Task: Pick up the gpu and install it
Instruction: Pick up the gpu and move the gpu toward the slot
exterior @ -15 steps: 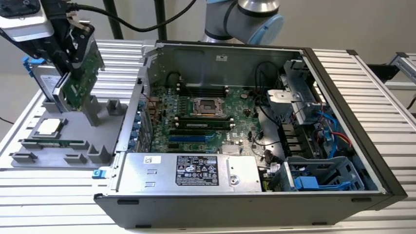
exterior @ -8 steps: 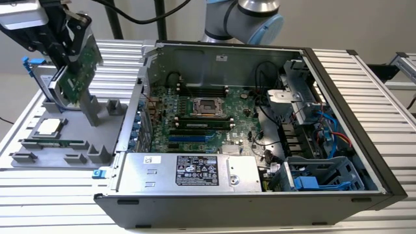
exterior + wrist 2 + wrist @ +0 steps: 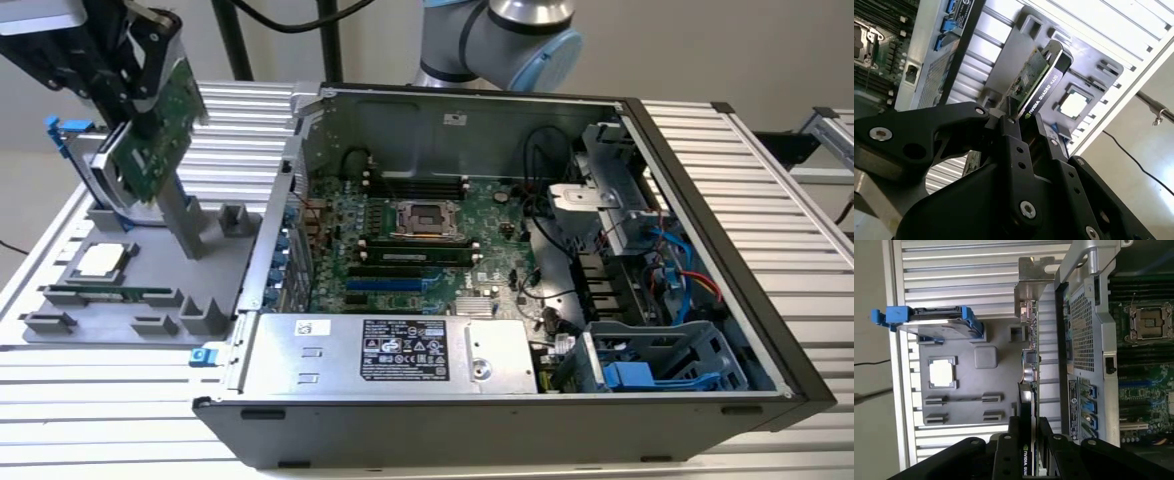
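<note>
Gpu (image 3: 1036, 80) clamped in gripper (image 3: 1025, 119) jaws, hanging above gray tray (image 3: 154, 262).

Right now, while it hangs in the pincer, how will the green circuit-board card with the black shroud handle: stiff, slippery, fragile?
Likely stiff: the green circuit-board card hangs straight, unbowed. Gripped at one edge by the pincer, it could pivot if bumped. Bare components look fragile.

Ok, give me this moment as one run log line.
gripper: shut on gpu | place: over gray tray, beside open computer case | install: not yet done
</note>
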{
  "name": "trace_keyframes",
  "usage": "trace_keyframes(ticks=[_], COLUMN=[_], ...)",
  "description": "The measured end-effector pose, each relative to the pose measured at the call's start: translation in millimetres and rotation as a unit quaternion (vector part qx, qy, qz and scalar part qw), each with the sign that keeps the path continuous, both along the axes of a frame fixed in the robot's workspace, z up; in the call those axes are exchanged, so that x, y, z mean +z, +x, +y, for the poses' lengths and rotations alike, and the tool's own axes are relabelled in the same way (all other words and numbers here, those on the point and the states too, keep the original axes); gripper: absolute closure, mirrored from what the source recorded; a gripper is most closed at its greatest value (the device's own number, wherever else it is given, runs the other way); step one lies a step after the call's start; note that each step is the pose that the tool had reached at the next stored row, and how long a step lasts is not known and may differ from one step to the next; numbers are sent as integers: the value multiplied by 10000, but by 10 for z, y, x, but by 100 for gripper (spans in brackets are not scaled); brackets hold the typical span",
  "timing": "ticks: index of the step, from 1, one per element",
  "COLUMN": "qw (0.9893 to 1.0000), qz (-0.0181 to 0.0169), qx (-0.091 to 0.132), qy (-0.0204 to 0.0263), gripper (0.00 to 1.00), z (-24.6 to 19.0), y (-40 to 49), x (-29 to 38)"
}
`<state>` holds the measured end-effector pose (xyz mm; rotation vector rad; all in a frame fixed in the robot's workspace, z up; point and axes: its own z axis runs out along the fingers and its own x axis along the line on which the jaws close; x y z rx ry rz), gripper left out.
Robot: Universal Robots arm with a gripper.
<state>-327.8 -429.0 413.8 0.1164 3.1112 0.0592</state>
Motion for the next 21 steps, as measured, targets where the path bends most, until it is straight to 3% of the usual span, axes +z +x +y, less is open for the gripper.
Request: trace_keyframes(ticks=[21], qw=[10000], qz=[0], qx=[0], qy=[0], gripper=[100], z=[0], y=[0], x=[279])
